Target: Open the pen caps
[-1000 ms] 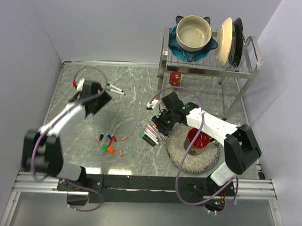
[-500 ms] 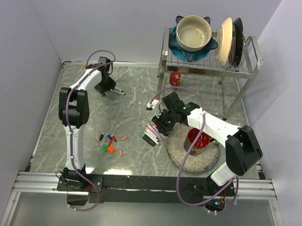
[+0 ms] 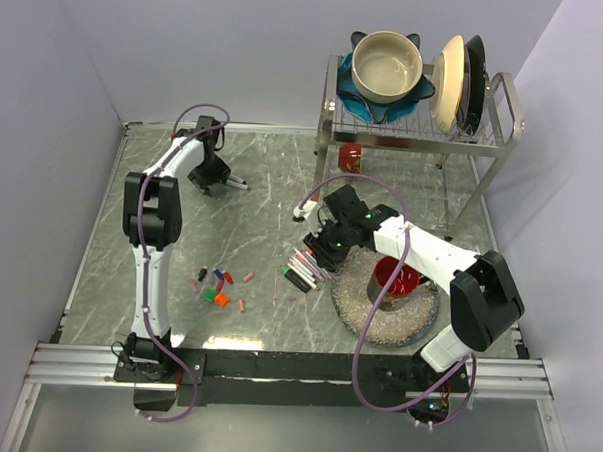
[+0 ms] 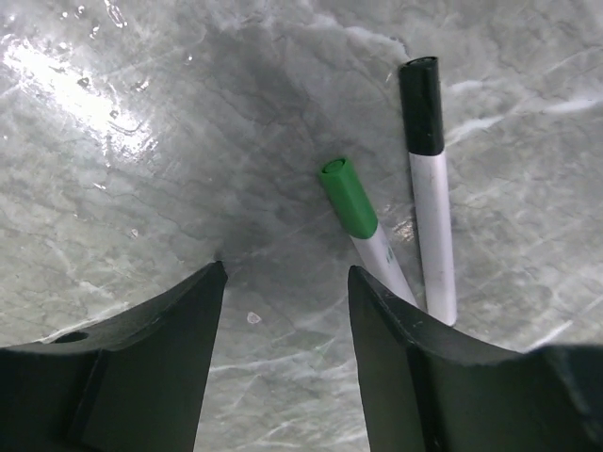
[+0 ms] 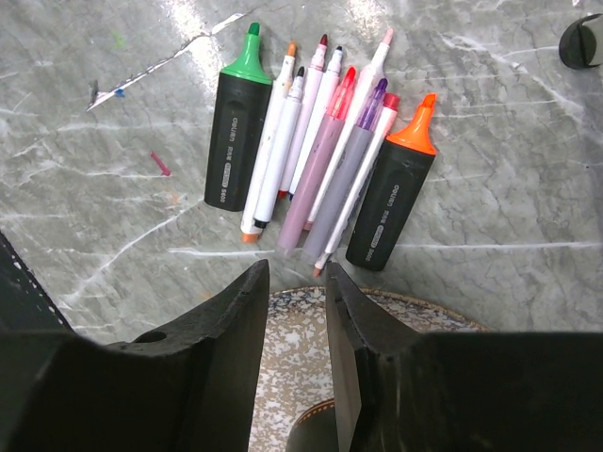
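**Two caps left, by your left arm**

Your left gripper [image 4: 285,282] hangs partly open and empty over the marble table. The green cap [image 4: 347,196] and the black cap [image 4: 421,105], both on their white barrels, lie just off its right finger. Your right gripper [image 5: 294,282] is open only a narrow slot and holds nothing. It sits above the speckled plate [image 3: 358,309], near the row of uncapped markers [image 5: 320,141]. Loose caps [image 3: 217,282] lie mid-table. The next step looks like shifting the left gripper over the green-capped barrel and clamping it, then bringing the right gripper across to pull the cap.
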`<state>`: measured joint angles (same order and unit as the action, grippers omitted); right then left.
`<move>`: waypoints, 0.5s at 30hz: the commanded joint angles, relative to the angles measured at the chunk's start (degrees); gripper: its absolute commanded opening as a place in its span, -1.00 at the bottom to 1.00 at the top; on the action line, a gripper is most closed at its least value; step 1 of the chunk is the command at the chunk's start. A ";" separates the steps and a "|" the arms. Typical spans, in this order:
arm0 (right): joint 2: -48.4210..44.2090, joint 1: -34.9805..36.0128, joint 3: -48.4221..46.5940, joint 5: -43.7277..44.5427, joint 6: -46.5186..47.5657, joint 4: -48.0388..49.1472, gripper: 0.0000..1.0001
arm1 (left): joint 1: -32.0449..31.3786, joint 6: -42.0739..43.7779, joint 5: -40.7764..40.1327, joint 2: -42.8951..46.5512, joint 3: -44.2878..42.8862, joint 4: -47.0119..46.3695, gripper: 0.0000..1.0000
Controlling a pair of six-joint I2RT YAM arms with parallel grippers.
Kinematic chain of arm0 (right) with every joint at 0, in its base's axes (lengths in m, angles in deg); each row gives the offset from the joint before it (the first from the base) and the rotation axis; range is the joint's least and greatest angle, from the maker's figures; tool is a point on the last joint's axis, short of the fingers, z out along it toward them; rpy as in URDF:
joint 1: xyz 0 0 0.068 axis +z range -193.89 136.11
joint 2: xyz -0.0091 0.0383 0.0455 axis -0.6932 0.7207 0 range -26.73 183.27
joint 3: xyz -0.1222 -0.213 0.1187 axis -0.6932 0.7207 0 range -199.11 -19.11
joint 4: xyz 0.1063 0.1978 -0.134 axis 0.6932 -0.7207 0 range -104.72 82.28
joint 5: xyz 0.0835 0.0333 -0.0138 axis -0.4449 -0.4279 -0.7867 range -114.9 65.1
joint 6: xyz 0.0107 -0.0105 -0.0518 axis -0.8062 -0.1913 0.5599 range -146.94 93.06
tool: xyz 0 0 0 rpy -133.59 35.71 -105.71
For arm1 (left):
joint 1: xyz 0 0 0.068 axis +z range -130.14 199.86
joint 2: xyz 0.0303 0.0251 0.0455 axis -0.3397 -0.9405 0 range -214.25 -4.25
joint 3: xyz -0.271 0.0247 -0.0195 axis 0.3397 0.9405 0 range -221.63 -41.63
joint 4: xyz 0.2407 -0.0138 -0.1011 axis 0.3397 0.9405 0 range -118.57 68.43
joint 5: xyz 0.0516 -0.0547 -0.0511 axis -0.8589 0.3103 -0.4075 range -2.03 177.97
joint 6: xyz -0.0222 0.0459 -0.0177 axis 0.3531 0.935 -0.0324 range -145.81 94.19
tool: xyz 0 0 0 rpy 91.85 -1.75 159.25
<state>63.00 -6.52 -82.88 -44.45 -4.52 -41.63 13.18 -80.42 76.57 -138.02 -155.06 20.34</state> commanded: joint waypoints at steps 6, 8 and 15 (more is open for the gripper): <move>0.88 0.25 -2.77 0.22 1.05 -0.28 -0.24 | 1.32 2.84 4.36 3.33 3.02 -5.30 0.22; 1.06 0.34 -2.77 0.13 1.05 -0.28 -0.23 | 1.67 2.93 5.94 4.92 6.89 -9.61 0.23; 1.58 0.34 -2.94 0.13 1.14 -0.63 -0.23 | 2.02 3.10 7.27 2.73 3.57 -7.95 0.25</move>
<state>64.07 -6.52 -82.88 -44.43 -4.28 -41.92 15.15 -78.43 82.25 -134.72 -148.68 13.24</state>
